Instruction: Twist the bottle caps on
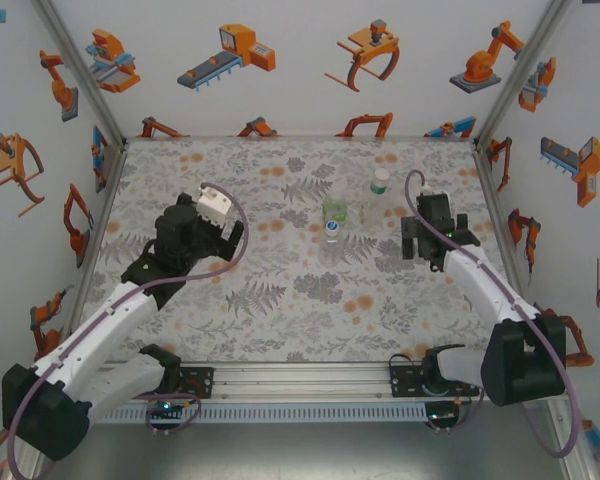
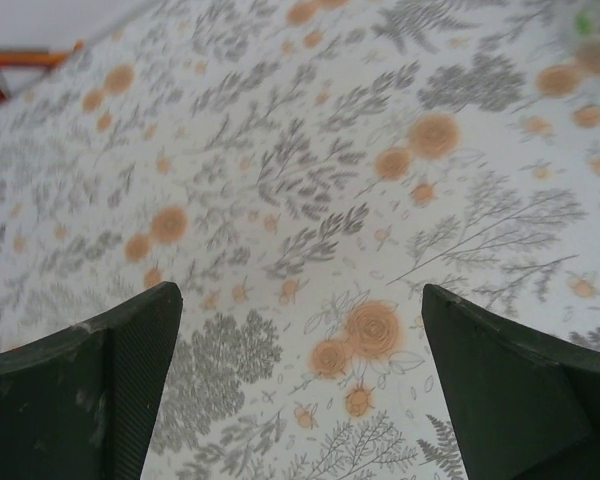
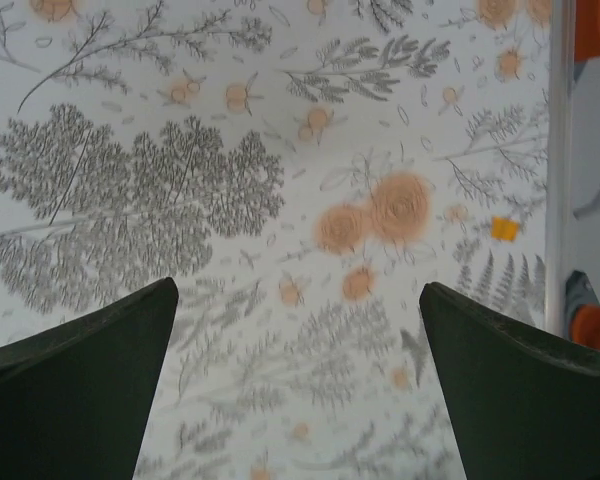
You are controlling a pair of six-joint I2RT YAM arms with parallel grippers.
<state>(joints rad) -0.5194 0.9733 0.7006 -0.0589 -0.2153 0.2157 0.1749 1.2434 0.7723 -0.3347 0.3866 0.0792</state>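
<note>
Toward the far middle of the grey floral mat (image 1: 280,300), three small plastic bottles (image 1: 335,212) cluster, one wearing a round blue cap (image 1: 333,228). Flanking them, the left gripper (image 2: 300,300) and right gripper (image 3: 297,290) are both spread wide and empty.

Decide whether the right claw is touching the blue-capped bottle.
Apart. The top view shows patterned mat between the right claw and the blue-capped bottle; the right wrist view has bare mat between its open fingers.
</note>
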